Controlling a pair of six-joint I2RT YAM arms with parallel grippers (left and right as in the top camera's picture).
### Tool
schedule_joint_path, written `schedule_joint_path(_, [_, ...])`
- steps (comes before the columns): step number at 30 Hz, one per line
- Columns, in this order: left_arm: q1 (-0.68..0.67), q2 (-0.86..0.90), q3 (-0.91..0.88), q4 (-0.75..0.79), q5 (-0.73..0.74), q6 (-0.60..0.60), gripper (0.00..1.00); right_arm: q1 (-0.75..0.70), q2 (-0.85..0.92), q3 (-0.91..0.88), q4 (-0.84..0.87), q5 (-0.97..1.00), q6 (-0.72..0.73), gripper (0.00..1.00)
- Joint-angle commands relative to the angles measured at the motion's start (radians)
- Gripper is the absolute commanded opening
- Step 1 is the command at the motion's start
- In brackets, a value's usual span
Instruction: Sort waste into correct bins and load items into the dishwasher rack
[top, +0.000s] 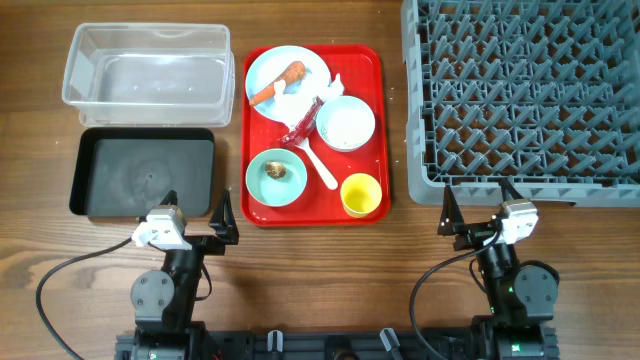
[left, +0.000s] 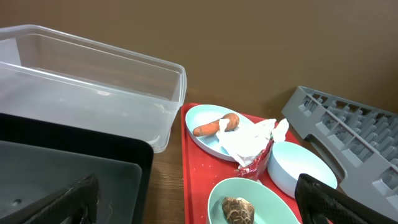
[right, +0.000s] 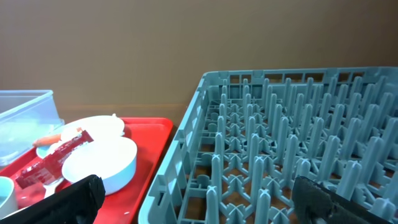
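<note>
Dishes: you have one plate (top: 300, 60), a bowl (top: 345, 123) just beside it, a second bowl (top: 260, 188) closer to the arms, one yellow cup (top: 360, 194) and one white spoon (top: 322, 168). All five sit on the red tray (top: 379, 120).
Waste: one carrot piece (top: 278, 86) lies on the plate. One red wrapper (top: 300, 126) lies between the plate and the first bowl. One brown lump (top: 275, 172) is in the second bowl.
Bins: two, a clear tub (top: 148, 92) and a black tray (top: 143, 172), both left of the red tray.
Rack (top: 525, 95): one, right of the red tray.
Left gripper (top: 197, 210): jaws wide, holding nothing, by the black tray.
Right gripper (top: 478, 203): jaws wide, holding nothing, by the rack's near wall.
Hard to make out: you cannot count the crumpled napkins (top: 298, 100). The first bowl looks white inside, and you cannot tell if that is rice. The overhead view cuts off the rack at the top and right.
</note>
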Motion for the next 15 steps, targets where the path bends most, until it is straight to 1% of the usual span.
schedule_joint_path(1, [0.008, -0.007, -0.006, -0.001, -0.010, 0.021, 1.00, 0.006, -0.005, -0.001, 0.014, 0.039, 0.012, 1.00])
schedule_joint_path(5, [0.008, -0.007, -0.006, 0.000, -0.010, 0.021, 1.00, 0.006, -0.005, -0.001, 0.019, 0.039, 0.015, 1.00])
schedule_joint_path(7, [0.008, -0.007, -0.006, 0.004, -0.011, 0.021, 1.00, 0.006, -0.005, -0.001, 0.050, 0.032, 0.017, 1.00])
schedule_joint_path(9, [0.007, -0.007, -0.006, 0.040, -0.009, 0.020, 1.00, 0.006, -0.005, -0.001, 0.088, 0.005, 0.016, 1.00])
schedule_joint_path(10, [0.007, -0.007, -0.006, 0.076, -0.002, 0.019, 1.00, 0.006, -0.005, -0.001, 0.121, -0.007, 0.016, 1.00])
schedule_joint_path(15, [0.007, -0.007, -0.006, 0.344, 0.165, 0.020, 1.00, 0.006, -0.005, 0.014, 0.336, -0.066, 0.019, 1.00])
